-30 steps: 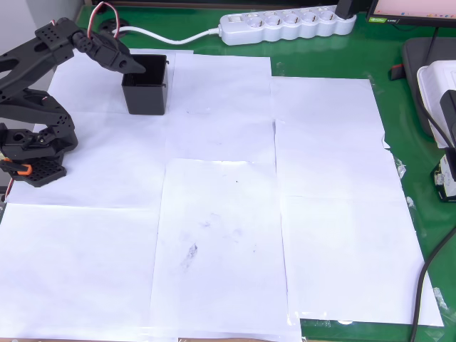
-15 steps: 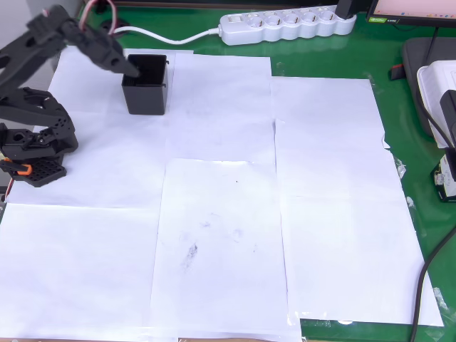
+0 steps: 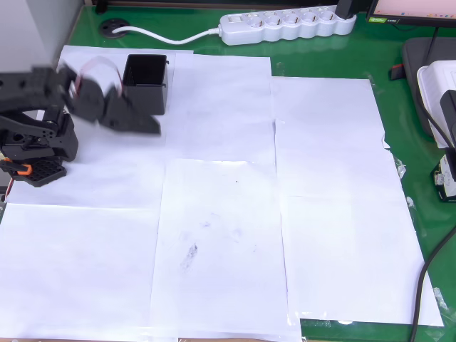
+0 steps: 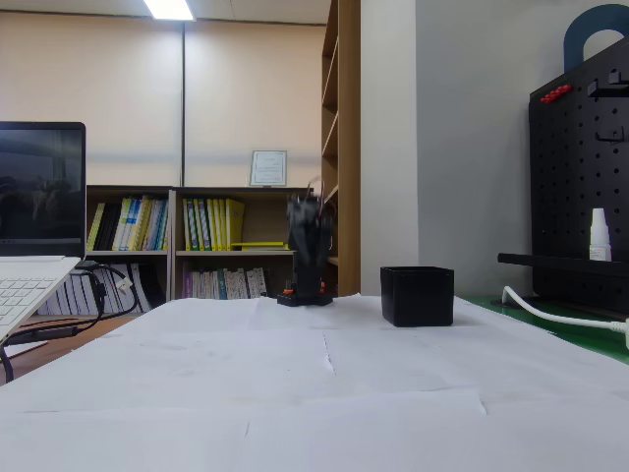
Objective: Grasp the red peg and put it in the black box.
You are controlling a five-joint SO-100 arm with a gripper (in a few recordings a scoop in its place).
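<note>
The red peg cannot be made out on the white paper sheets (image 3: 221,235) in either view, nor between the fingers, and the inside of the black box (image 3: 146,84) is too dark to tell whether it lies there; judging from that, it is most likely already in the box, though this is not certain; the box stands upright near the far left corner of the paper in the overhead view, and right of the arm in the fixed view (image 4: 418,295); the gripper (image 3: 139,122) is blurred, lying just below the box's near wall in the overhead view and pointing right, apart from the box; whether its jaws are wide or narrow I cannot tell; the box lies up and slightly right of it; the green bench (image 3: 328,57) carries a power strip (image 3: 285,25) well apart.
</note>
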